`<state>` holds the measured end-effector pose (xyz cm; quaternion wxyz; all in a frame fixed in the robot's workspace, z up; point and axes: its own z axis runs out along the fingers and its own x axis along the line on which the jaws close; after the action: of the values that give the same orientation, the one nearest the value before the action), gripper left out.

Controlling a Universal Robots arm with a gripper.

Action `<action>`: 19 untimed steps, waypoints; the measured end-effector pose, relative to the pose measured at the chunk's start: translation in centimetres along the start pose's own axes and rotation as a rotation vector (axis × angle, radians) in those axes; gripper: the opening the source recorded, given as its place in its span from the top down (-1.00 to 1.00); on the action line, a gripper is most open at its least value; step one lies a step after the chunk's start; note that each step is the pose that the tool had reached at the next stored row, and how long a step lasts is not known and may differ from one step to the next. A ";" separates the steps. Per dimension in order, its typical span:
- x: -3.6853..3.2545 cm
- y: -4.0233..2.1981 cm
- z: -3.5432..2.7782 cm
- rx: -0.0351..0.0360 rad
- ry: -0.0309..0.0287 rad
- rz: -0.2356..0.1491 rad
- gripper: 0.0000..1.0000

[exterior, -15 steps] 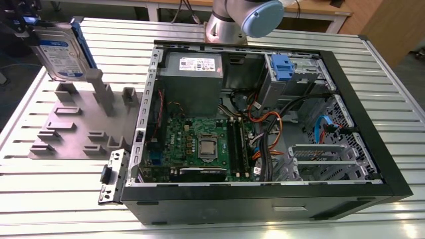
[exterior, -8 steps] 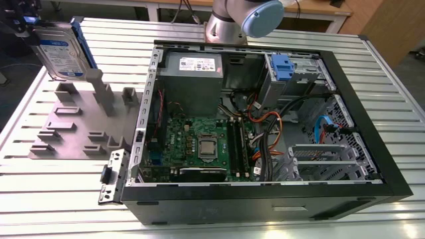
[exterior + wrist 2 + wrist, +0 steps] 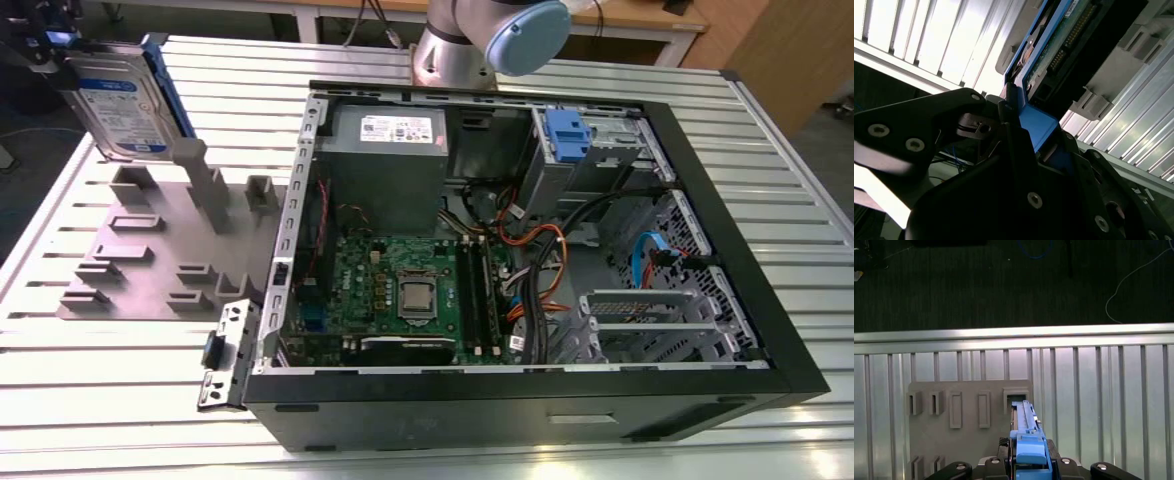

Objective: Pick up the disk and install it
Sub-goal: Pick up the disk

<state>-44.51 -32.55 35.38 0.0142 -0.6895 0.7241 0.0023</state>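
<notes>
Black gripper (image 3: 1036,132), jaws clamped on blue frame edge of the disk (image 3: 127,105); disk on edge, long axis near vertical, raised above grey fixture (image 3: 147,270) on bench (image 3: 107,360); open computer case (image 3: 534,400) well apart, toward the exterior view's right.

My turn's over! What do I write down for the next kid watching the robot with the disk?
Gripper: shut on the disk, clamping its blue frame.
Disk: held upright over the grey holder plate, at the exterior view's left, outside the open computer case.
Done: the disk is picked up.
Left: the disk is not yet in the case, so it is not installed.
</notes>
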 end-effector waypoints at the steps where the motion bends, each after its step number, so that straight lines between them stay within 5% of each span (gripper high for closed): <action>1: 0.00 0.00 -0.02 0.0000 0.0000 0.000 0.26; 15: -0.01 -0.01 -0.25 0.0001 0.0000 0.000 0.26; 16: -0.01 -0.01 -0.34 0.0001 0.0000 0.000 0.26; 17: -0.03 -0.02 -1.37 0.0000 0.0000 0.000 0.26; 19: -0.03 -0.03 -1.42 0.0000 0.0000 0.000 0.26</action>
<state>-44.51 -32.55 36.80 0.0142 -0.6895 0.7241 0.0023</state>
